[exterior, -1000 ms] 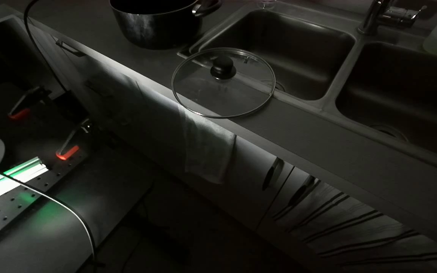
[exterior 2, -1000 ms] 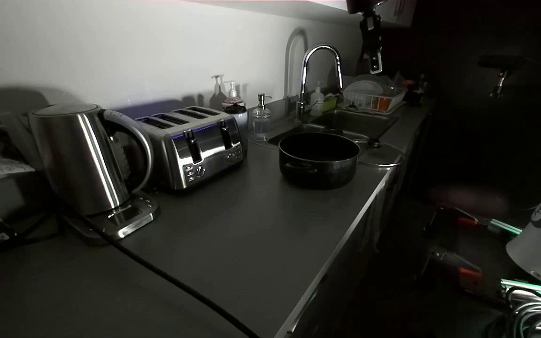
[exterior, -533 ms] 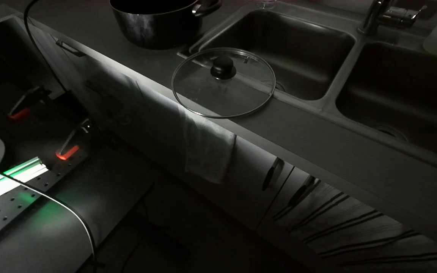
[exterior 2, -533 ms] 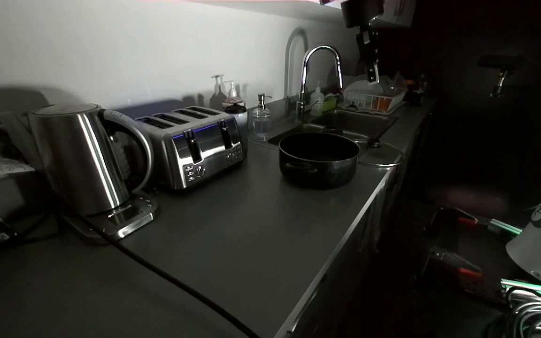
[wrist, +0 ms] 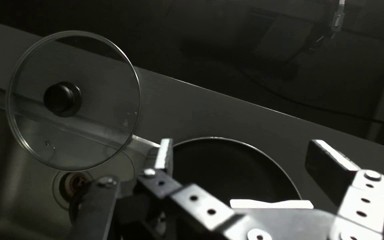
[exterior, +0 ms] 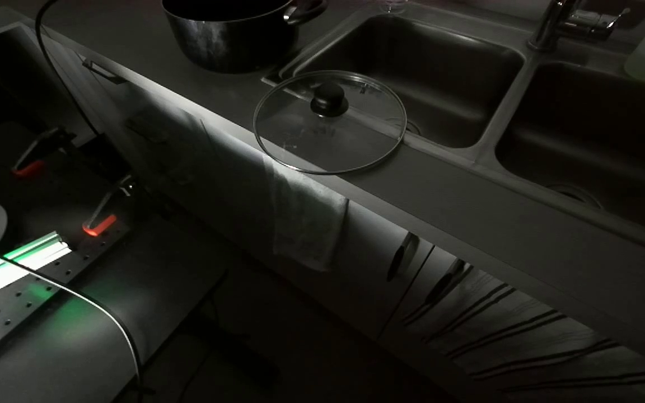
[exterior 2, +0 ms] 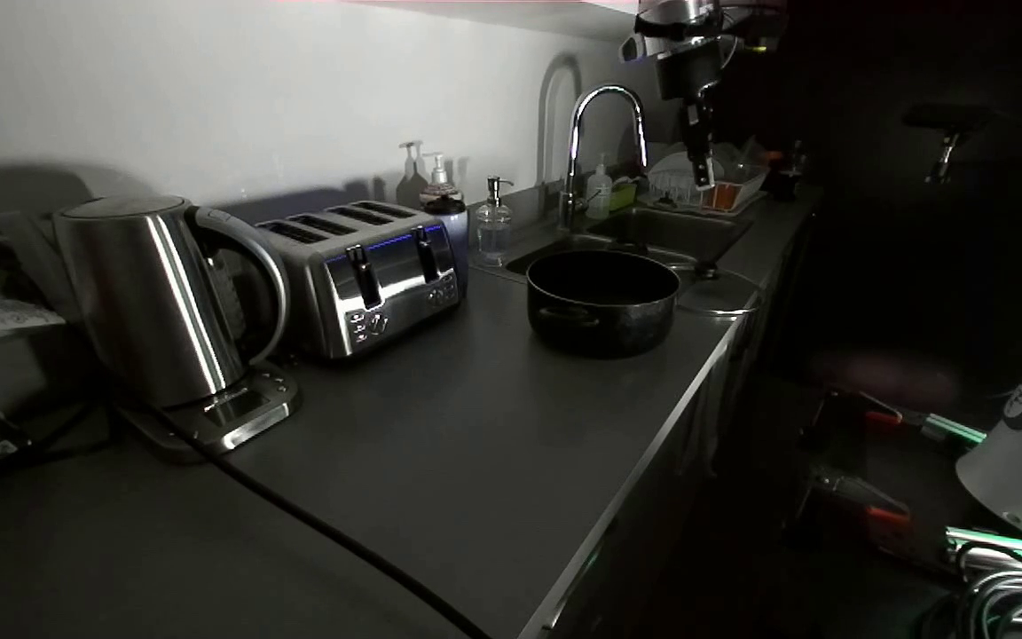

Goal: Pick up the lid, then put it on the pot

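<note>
Counter (exterior 2: 440, 461): flat, matte, dark grey, with a straight front edge that catches a paler line of light.
Sink (exterior: 504, 106): smooth metal set into the counter, two rectangular basins with rounded corners and a narrow divider between them.
Toaster (exterior 2: 396, 275): boxy, metal-topped, long slots above, a glossy silver front with two black levers.
Kettle (exterior 2: 147, 302): brushed metal, narrowing toward the top, streaked with bright vertical reflections, standing on its base.
Pot (exterior 2: 600, 324): round, dark metal, faintly mottled wall, thin shiny rim; upright on the counter beside the sink, its black inside showing.
Lid (exterior: 300, 131): clear glass disc with a thin metal rim; spans from the counter's front edge to the sink's edge, near the pot but apart from it.
Gripper (wrist: 240, 151): black, with pale links pierced by round holes; in an exterior view it hangs in the air, pointing down.
Fingers (wrist: 332, 170): spread wide apart, flat dark pads edged in pale strips, clear of both lid and pot; the wrist view shows the pot's rim through the gap.
Knob (wrist: 60, 98): smooth, black, rounded, at the lid's centre.
</note>
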`<state>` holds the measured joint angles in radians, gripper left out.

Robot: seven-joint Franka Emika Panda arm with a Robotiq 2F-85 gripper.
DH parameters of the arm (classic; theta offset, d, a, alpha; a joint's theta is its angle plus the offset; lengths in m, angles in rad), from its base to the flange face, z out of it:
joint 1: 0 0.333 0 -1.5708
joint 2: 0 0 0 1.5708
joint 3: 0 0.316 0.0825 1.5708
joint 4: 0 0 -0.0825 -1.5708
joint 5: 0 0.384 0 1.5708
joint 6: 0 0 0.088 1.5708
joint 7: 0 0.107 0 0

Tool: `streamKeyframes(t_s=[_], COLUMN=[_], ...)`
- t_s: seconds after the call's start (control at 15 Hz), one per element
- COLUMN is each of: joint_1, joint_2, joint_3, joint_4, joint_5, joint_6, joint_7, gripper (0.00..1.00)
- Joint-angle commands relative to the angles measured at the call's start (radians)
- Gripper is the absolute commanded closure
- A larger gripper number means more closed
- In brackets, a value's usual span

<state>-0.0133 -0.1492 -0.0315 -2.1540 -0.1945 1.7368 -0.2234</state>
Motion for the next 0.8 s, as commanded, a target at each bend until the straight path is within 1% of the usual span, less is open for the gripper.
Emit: streamKeyframes(t_s=[0.0,0.4,0.73], joint_1=[-0.044,-0.126,-0.188], joint_2=[0.036,0.151,0.251], joint_3=[-0.063,-0.142,-0.173], joint_4=[-0.013,0.009,0.038], joint_5=[0.055,0.155,0.247], joint_6=[0.047,0.116,0.203], joint_7=[-0.081,-0.133,-0.137], gripper=[0.0,0.0,0.0])
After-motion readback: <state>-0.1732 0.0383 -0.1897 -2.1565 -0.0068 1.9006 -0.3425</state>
